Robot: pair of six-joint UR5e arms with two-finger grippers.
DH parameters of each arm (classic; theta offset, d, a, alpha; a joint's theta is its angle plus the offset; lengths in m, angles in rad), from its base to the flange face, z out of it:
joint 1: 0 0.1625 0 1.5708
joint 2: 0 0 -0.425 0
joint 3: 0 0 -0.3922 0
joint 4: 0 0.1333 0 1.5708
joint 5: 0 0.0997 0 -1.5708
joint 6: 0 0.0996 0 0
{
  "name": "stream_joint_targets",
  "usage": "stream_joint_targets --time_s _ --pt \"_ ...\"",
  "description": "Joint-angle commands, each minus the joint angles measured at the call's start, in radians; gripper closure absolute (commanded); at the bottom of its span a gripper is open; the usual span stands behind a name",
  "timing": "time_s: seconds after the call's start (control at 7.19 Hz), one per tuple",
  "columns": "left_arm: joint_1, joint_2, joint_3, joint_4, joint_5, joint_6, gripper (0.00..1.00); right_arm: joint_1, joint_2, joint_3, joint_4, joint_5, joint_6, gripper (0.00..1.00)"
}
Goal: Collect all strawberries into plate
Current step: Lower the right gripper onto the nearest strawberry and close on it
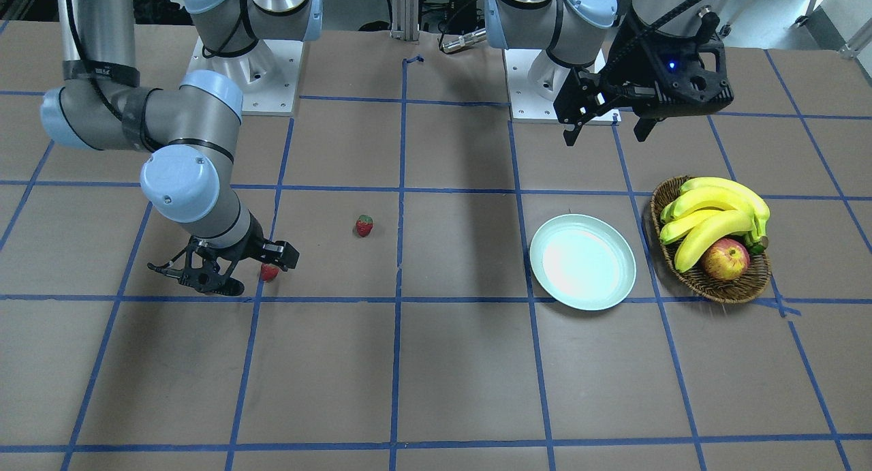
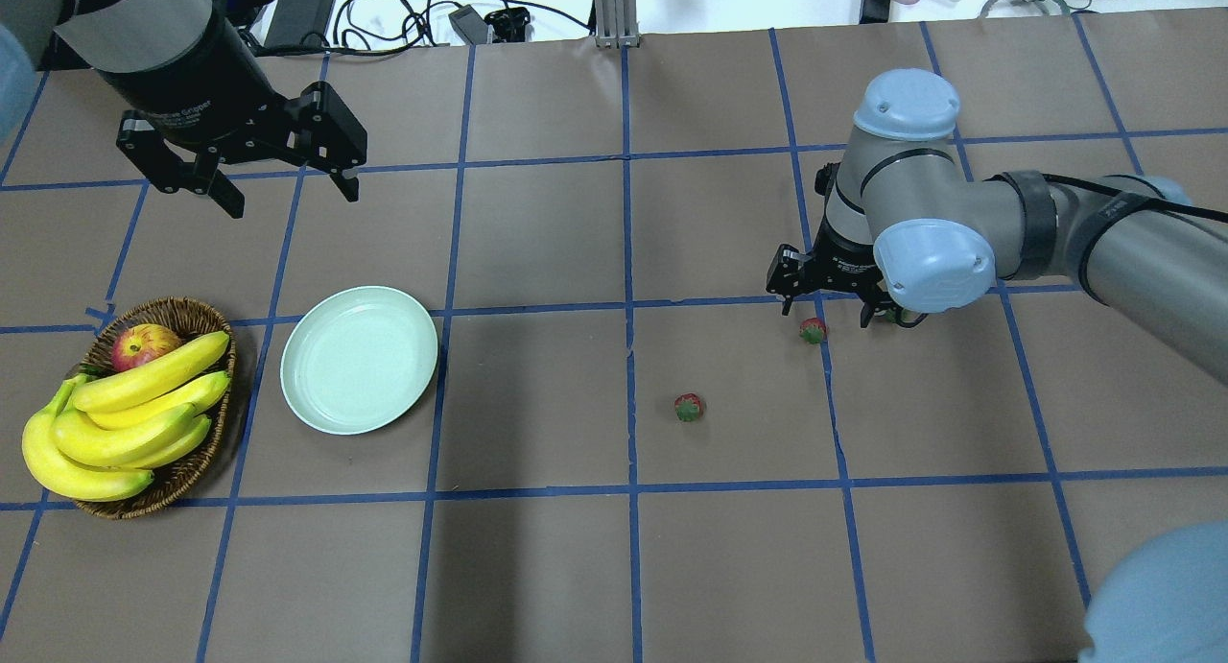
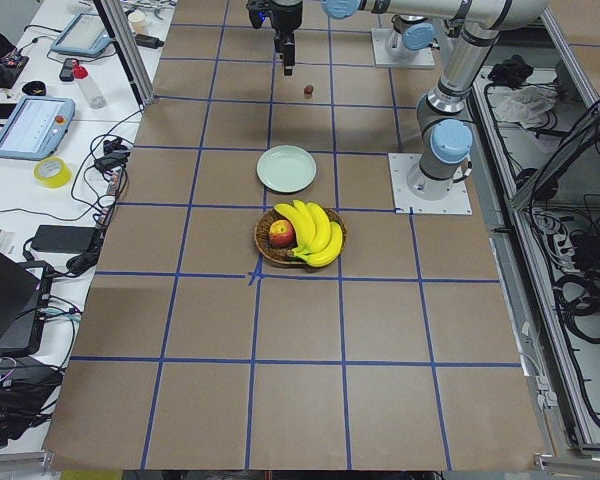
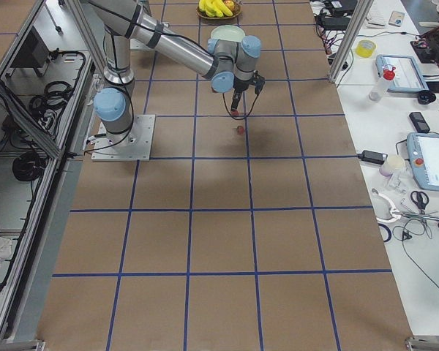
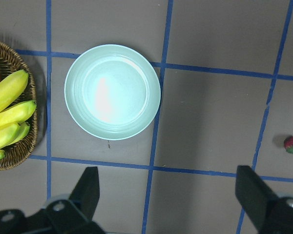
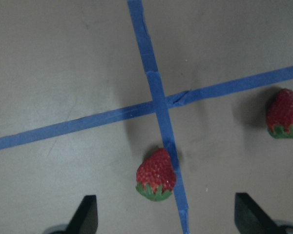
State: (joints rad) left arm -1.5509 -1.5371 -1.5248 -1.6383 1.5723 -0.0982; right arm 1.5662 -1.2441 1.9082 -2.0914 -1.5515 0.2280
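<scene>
Right gripper [image 2: 827, 310] low over the table [image 2: 537, 567]: my jaws stood spread, and one strawberry [image 6: 156, 174] lay untouched under the gap between them, against the blue tape [image 6: 146, 63]. A second strawberry [image 6: 284, 113] lay near it across the tape. The third strawberry [image 2: 688, 407] sat farther toward the plate [image 2: 360, 361], though well apart from it. My left gripper [image 2: 290, 198] hung raised beyond the plate, jaws likewise spread, gripping nothing. Just beside the plate stood a basket [image 2: 182, 313] of bananas [image 2: 134, 414] and an apple [image 2: 142, 344].
</scene>
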Motion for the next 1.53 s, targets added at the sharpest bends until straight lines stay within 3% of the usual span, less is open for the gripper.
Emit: stream_joint_targets --time_s 0.0,0.28,0.56,0.97,1.25,1.39 --pt "0.000 0.000 0.000 0.000 0.000 0.000 0.00 0.000 0.044 0.000 -0.039 0.002 0.001 0.00" --pt "0.002 0.000 0.000 0.000 0.000 0.000 0.00 0.000 0.051 0.006 -0.039 0.014 0.002 0.00" --pt "0.002 0.000 0.000 0.000 0.000 0.000 0.00 0.000 0.051 0.015 -0.039 0.021 0.001 0.11" --pt "0.002 0.000 0.000 0.000 0.000 0.000 0.00 0.000 0.049 0.015 -0.035 0.018 0.002 0.12" --pt "0.000 0.000 0.000 0.000 0.000 -0.002 0.00 0.000 0.051 0.014 -0.035 0.022 0.002 0.42" --pt "0.002 0.000 0.000 0.000 0.000 0.000 0.00 0.000 0.051 0.014 -0.036 0.022 0.002 0.48"
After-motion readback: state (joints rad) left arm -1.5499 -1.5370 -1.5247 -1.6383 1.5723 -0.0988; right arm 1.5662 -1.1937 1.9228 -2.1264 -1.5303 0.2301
